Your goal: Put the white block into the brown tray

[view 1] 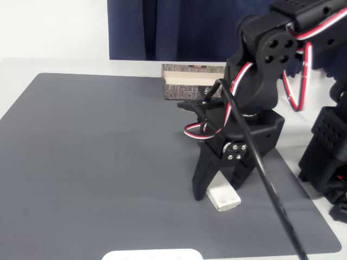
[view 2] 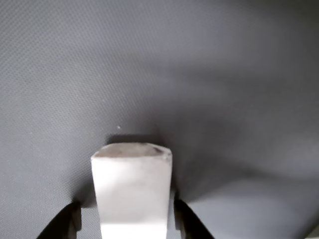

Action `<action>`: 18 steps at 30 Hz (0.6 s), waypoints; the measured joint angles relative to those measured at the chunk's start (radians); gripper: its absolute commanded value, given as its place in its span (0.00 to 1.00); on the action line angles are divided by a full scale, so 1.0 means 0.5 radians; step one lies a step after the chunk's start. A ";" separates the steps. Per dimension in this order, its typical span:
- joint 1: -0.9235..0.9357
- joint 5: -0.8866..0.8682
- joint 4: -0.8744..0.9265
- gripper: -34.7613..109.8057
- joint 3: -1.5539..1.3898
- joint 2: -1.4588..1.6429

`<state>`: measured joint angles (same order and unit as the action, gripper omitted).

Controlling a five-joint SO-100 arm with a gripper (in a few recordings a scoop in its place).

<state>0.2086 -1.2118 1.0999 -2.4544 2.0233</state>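
Note:
The white block [view 1: 224, 198] lies flat on the dark grey mat near its front right part. My black gripper [view 1: 219, 187] points down over it, one finger on each side of the block. In the wrist view the white block [view 2: 132, 191] runs up from the bottom edge between the two dark fingertips [view 2: 67, 226]. A narrow dark gap shows on its left side, and the right finger sits very close. The gripper is open around the block. The brown tray [view 1: 191, 82], with bark-patterned walls and a pale inside, stands at the mat's far edge behind the arm.
The grey mat [view 1: 97, 162] covers most of the white table. A wide white rounded plate [view 1: 152, 254] pokes in at the front edge. The arm's black base [view 1: 325, 157] and its cables stand at the right. A dark blue curtain hangs behind.

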 measured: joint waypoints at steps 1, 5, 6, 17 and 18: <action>0.000 0.000 0.000 0.53 0.000 0.000; 0.000 0.003 0.000 0.53 0.000 0.000; 0.000 0.003 0.000 0.53 0.000 0.000; 0.000 0.003 -0.021 0.49 0.000 0.000; 0.000 0.003 -0.021 0.49 0.000 0.000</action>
<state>0.2086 -1.2103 1.0891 -2.4544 2.0233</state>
